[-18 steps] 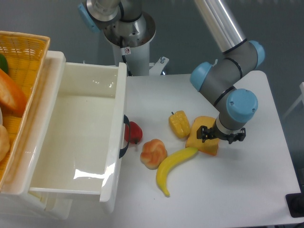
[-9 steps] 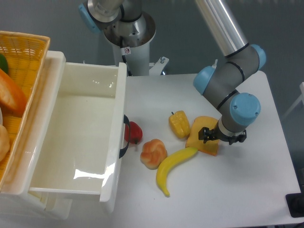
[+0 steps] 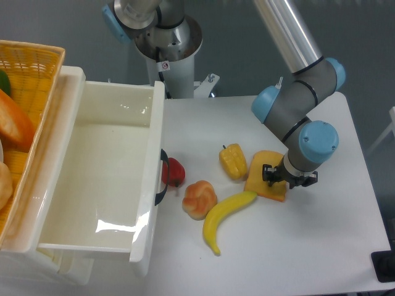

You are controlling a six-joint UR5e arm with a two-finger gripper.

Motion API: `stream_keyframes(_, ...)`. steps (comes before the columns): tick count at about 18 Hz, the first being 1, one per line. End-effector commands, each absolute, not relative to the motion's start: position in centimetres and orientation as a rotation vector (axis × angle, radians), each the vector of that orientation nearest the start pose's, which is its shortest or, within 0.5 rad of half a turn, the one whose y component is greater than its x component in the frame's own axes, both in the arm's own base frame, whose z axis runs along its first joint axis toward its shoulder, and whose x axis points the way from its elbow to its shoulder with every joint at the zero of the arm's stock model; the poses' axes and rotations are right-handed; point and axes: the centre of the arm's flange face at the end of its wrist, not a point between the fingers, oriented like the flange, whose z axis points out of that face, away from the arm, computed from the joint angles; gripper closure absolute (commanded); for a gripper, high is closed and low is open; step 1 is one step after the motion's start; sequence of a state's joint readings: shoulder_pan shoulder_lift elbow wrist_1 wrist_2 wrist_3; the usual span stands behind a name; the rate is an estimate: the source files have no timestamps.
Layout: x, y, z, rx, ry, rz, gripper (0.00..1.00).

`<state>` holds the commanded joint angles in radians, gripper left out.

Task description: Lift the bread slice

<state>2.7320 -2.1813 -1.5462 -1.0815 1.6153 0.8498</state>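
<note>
A: Orange-tan, the bread slice (image 3: 264,177) lies on the bench (image 3: 321,246), right of the yellow pepper (image 3: 232,161), its lower corner touching the banana (image 3: 223,216).

B: Your tool (image 3: 289,177) is still closing on its right edge. That shallow bite may slip, so once it grips, lift straight up; open bench lies to the right.

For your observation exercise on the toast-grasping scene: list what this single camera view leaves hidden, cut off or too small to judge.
- Gripper: the wrist above hides the fingertips, so contact with the bread slice is unclear.
- Bread slice: its right part lies under the gripper.
- Red toy: partly behind the white bin handle.
- Basket: cut off by the left edge.
</note>
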Motion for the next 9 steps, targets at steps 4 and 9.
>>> stream_keyframes(4, -55.24, 38.12, 18.34, -3.194, -0.500, -0.096, 0.80)
stream_keyframes(9, -55.13, 38.26, 18.34, -3.195, -0.510, -0.093, 1.00)
